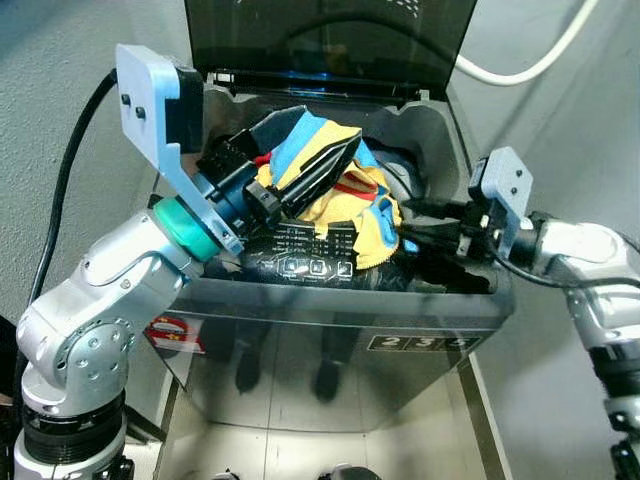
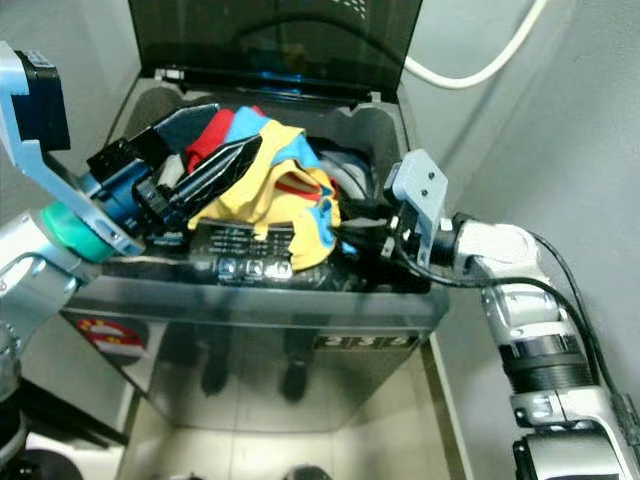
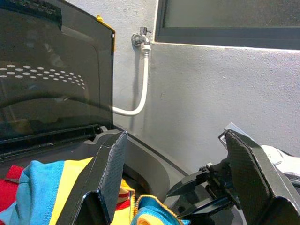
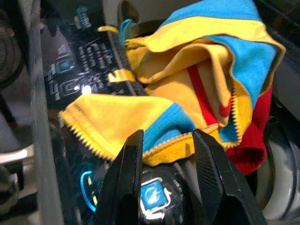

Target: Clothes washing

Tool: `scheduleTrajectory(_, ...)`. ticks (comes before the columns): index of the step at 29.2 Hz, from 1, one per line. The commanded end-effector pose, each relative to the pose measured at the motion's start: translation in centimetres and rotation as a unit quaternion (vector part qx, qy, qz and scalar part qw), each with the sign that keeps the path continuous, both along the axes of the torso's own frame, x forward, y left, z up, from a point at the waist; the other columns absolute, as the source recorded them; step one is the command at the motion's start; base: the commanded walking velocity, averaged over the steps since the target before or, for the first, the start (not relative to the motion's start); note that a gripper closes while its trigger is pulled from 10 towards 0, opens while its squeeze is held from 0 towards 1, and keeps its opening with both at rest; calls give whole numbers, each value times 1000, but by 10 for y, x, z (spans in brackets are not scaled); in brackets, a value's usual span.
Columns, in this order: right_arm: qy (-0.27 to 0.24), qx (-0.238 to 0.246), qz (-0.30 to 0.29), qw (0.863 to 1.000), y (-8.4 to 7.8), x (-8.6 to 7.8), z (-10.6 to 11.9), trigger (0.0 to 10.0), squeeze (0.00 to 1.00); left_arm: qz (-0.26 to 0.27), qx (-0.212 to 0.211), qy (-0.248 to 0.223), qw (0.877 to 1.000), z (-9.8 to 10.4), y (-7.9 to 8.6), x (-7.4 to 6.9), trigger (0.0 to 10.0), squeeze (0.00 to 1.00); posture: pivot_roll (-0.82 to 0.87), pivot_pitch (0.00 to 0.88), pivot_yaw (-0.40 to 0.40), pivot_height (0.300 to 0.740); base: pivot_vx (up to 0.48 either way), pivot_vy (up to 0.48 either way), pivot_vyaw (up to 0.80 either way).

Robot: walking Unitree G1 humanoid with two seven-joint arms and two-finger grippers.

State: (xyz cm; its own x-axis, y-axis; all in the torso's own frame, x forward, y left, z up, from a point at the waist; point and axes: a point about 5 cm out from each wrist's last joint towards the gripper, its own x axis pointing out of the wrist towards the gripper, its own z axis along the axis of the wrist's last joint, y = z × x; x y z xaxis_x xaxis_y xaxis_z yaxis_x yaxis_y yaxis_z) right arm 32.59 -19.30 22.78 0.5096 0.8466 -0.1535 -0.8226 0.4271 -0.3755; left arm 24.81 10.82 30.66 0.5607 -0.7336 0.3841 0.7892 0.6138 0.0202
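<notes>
A yellow, blue and red garment [image 1: 362, 215] lies heaped in the mouth of the top-loading washing machine [image 1: 330, 305], its hem hanging over the black control panel [image 1: 315, 252]. My left gripper [image 1: 325, 170] hovers just above the heap, open, with nothing between its fingers [image 3: 110, 173]. From the right side my right gripper [image 1: 408, 232] points at the garment's hanging edge [image 4: 140, 126]. It is open by a narrow gap, and its tips touch the yellow hem over the lit panel buttons.
The dark lid [image 1: 330, 40] stands upright behind the tub. A white hose [image 3: 140, 84] runs from a wall tap [image 3: 140, 35] down behind the machine. Grey walls close in on both sides. Pale tiled floor lies in front.
</notes>
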Motion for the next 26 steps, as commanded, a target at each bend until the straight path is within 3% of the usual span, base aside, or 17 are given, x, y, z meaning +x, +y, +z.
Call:
scheduleTrajectory(1, 13, -14, 16, 1000, 3, -4, -5, 10000, 0, -11, 2, -6, 1000, 1, -2, -2, 10000, 0, -32, 0, 4, 740, 0, 0, 0)
scheduleTrajectory(7, 14, -12, 29, 999, 10, -4, -6, 10000, 0, -10, 2, -7, 1000, 1, -2, -2, 10000, 0, -25, 0, 2, 740, 0, 0, 0)
scheduleTrajectory(16, 20, -33, 56, 998, 33, -2, -19, 10000, 0, -7, 1, -7, 1000, 2, -2, -3, 10000, 0, -22, 0, 0, 740, 0, 0, 0)
scheduleTrajectory(25, 14, -74, 47, 996, 37, 2, -28, 10000, 0, -5, 0, -7, 1000, 2, -2, -3, 10000, 0, -15, 0, -4, 740, 0, 0, 0)
scheduleTrajectory(26, 14, -80, 44, 996, 37, 3, -29, 4863, 0, -5, 0, -7, 1000, 2, -2, -3, 10000, 0, -17, 0, -7, 740, 0, 0, 0)
